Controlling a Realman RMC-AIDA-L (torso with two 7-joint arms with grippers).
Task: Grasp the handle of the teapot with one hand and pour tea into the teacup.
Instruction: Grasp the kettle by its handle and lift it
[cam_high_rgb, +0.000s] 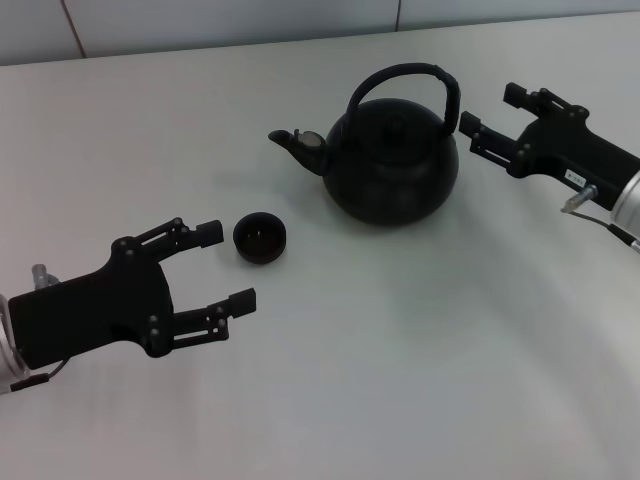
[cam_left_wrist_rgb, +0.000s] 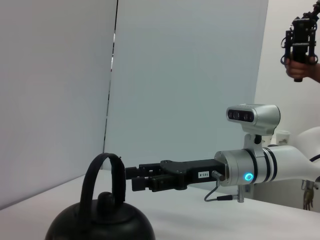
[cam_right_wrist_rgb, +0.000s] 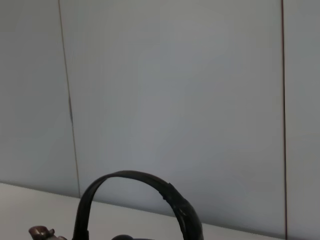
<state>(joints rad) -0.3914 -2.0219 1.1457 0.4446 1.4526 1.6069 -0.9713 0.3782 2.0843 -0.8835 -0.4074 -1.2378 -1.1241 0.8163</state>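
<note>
The black teapot (cam_high_rgb: 392, 165) stands upright at the table's middle back, its spout (cam_high_rgb: 293, 143) pointing to my left. The arched handle (cam_high_rgb: 404, 73) rises over the lid and also shows in the wrist views as the handle (cam_right_wrist_rgb: 150, 184) and handle (cam_left_wrist_rgb: 104, 172). The small black teacup (cam_high_rgb: 260, 238) sits in front and to the left of the spout. My right gripper (cam_high_rgb: 492, 110) is open just right of the handle, apart from it. My left gripper (cam_high_rgb: 226, 267) is open near the teacup, just on its near-left side, not touching it. No tea shows.
The white table (cam_high_rgb: 400, 380) stretches wide in front of the teapot. A pale wall (cam_high_rgb: 200, 25) runs along its far edge. In the left wrist view the right arm (cam_left_wrist_rgb: 250, 170) reaches toward the teapot (cam_left_wrist_rgb: 100, 225).
</note>
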